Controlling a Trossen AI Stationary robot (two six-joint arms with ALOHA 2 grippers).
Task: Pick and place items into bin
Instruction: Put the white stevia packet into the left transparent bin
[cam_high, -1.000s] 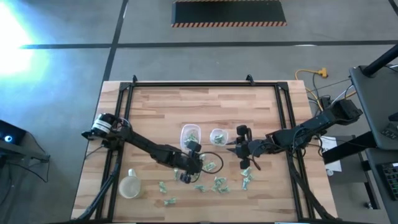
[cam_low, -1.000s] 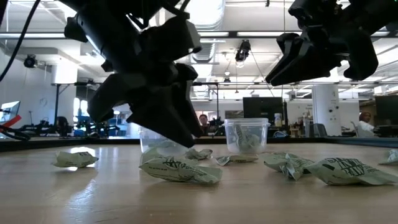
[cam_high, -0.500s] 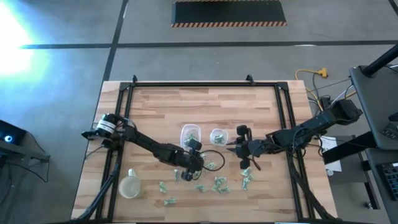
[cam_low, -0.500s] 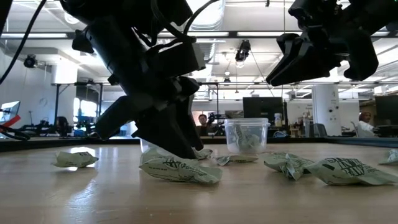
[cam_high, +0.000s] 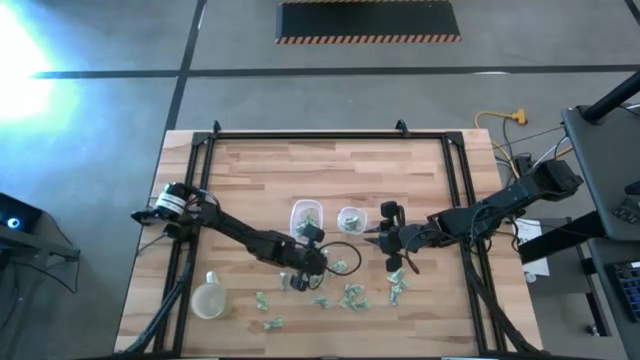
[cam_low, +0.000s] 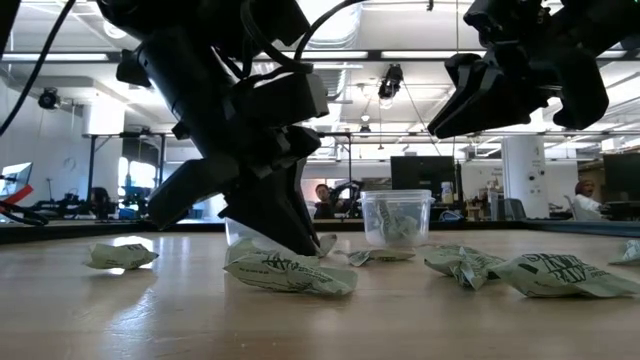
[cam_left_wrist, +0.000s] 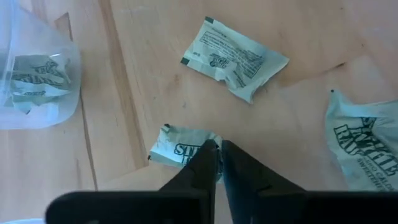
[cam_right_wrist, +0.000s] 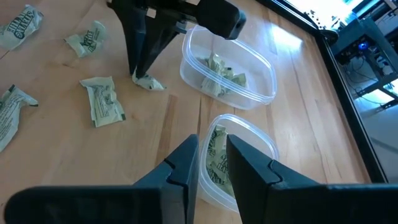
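Pale-green crinkly packets (cam_high: 345, 293) lie scattered on the wooden table near its front edge. Two clear containers (cam_high: 305, 218) (cam_high: 350, 218) stand at mid-table with packets inside. My left gripper (cam_left_wrist: 217, 149) is down at the table, shut on one small packet (cam_left_wrist: 177, 146); the low view shows it (cam_low: 300, 240) touching the wood. My right gripper (cam_right_wrist: 211, 155) hangs over the near rim of the right container (cam_right_wrist: 255, 140), a packet (cam_right_wrist: 216, 146) in the container showing between its fingers. My left gripper pinches one end (cam_left_wrist: 202, 149) of the small packet between its two fingertips, slanting down from the table's left. The packet lies flat on the wood. My right gripper is empty above the container.
A lidded translucent cup (cam_high: 208, 298) stands near the front left. Loose packets (cam_left_wrist: 236, 53) (cam_left_wrist: 367, 143) lie close around the left gripper. Black frame rails (cam_high: 190, 200) run along the table's sides. The far half of the table holds nothing but bare wood (cam_high: 330, 165).
My left gripper has shut its fingers on the small packet on the table. The packet stays on the wood. My right gripper has kept still over the container.
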